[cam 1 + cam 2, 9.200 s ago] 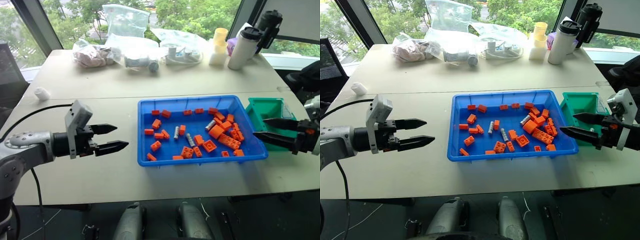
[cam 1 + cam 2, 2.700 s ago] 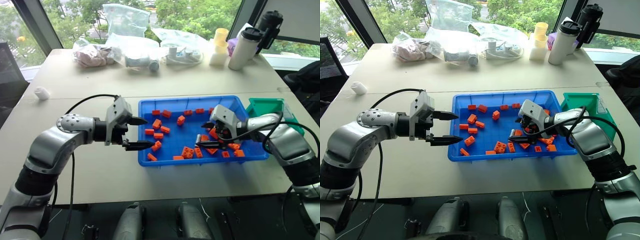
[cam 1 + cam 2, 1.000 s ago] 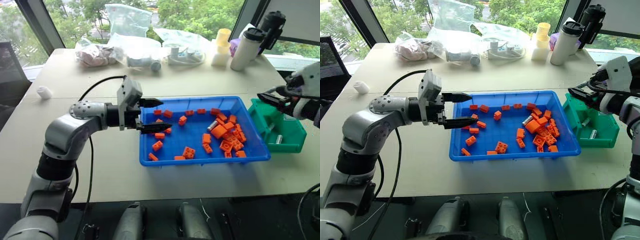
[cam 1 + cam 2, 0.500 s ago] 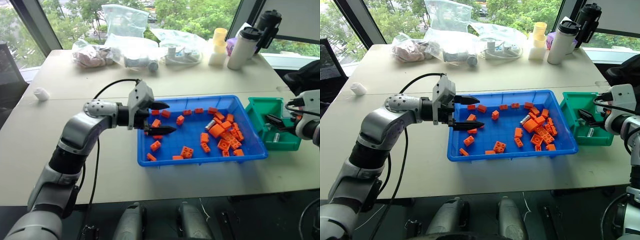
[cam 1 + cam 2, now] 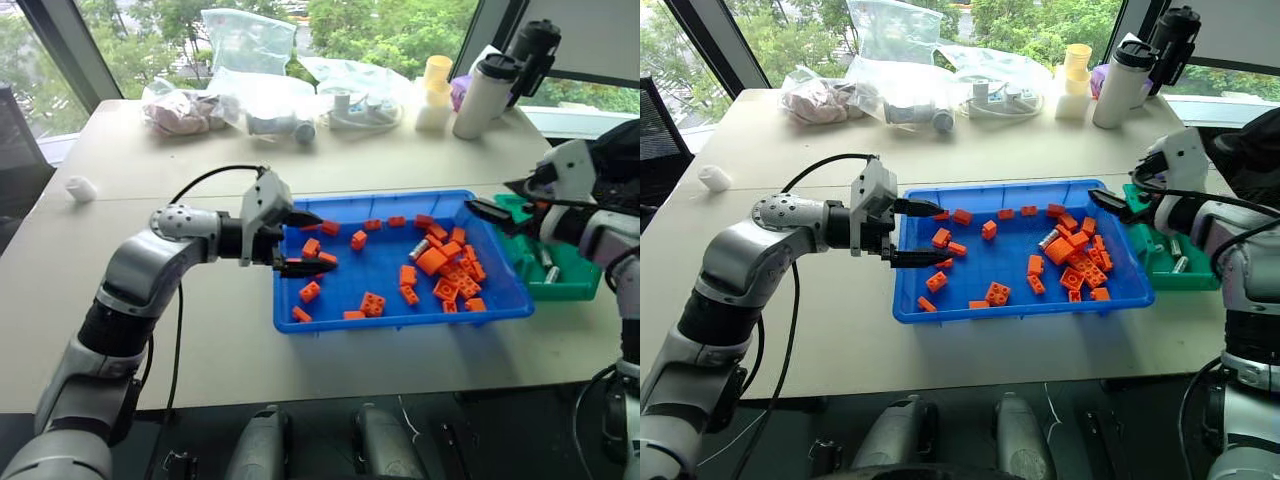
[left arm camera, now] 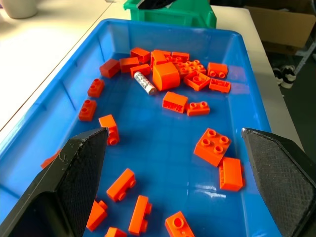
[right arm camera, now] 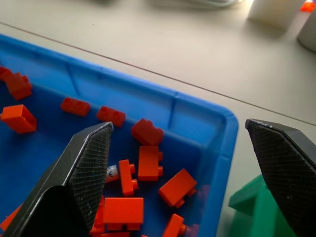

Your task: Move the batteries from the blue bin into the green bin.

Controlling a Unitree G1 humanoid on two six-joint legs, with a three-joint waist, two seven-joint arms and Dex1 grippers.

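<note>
The right gripper [image 5: 1118, 208] is hovering with its fingers spread wide and nothing between them, over the corner of the blue bin [image 5: 940, 309] nearest the green bin [image 5: 1195, 278]. The left gripper [image 5: 312, 243] is also standing released and empty, over the blue bin's opposite short edge.

Two batteries [image 5: 1178, 258] are lying in the green bin, which is sitting just beside the blue bin's short edge, so that part looks done. One battery [image 6: 144, 82] is lying in the blue bin against the heap of orange blocks [image 5: 1076, 262] near the green-bin end; I am judging it the one remaining.

That heap is crowding the battery, so a block may get pinched along with it. Plastic bags [image 5: 260, 95], a yellow cup [image 5: 438, 75] and a flask [image 5: 479, 95] are standing along the table's far edge, well apart.
</note>
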